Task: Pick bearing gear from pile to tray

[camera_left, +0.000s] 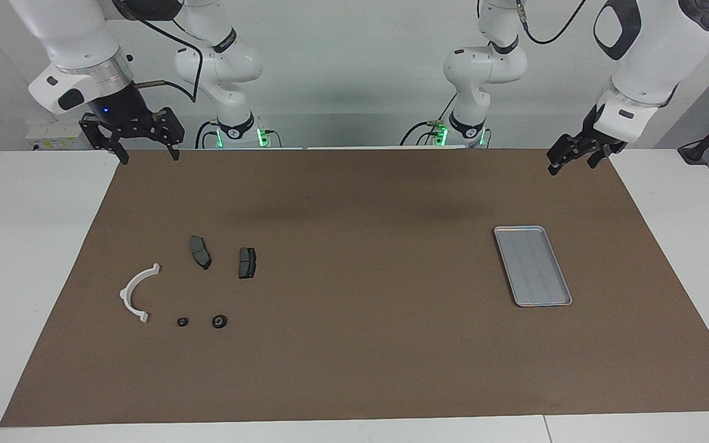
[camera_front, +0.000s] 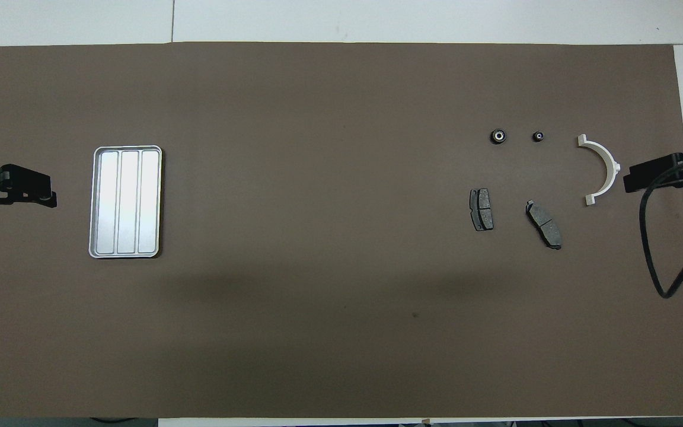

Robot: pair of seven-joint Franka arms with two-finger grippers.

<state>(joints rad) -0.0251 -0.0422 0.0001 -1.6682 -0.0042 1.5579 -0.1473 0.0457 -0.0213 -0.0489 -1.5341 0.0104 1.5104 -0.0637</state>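
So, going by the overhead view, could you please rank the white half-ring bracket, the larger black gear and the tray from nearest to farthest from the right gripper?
1. White half-ring bracket, right beside the right gripper at the right arm's end.
2. Larger black gear, farther toward the table's middle.
3. Tray, at the left arm's end.

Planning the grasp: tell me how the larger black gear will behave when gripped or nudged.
The larger black gear lies flat, so it probably won't roll unless tipped onto its edge. It looks rigid. Being small and low on the brown mat, it may slip from the fingers.
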